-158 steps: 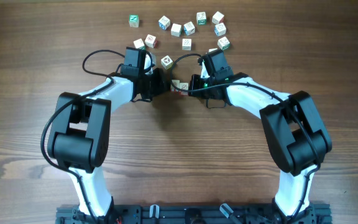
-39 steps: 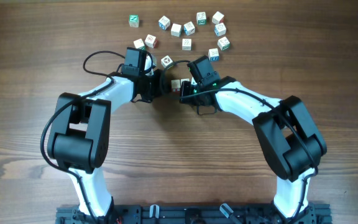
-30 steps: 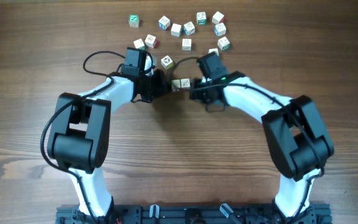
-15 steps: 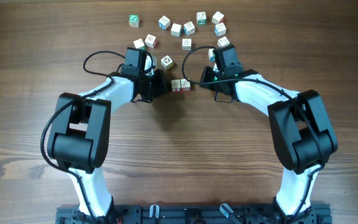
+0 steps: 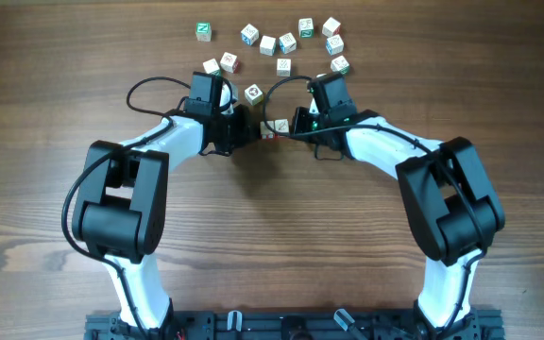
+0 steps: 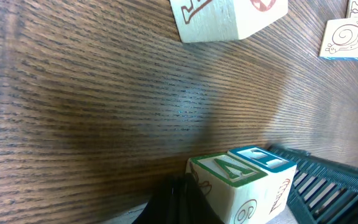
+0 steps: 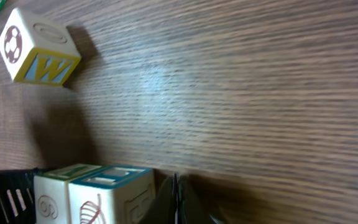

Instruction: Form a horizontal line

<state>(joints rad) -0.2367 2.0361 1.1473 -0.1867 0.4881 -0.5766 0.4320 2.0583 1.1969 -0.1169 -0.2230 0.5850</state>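
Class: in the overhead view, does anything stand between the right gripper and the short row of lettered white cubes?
Nothing visible does: the right gripper sits close beside the row of lettered white cubes, at its right end.

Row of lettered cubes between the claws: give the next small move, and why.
Probably move the right claw left to press against the right end of the row of white lettered cubes: the claw is shut and already close beside it.
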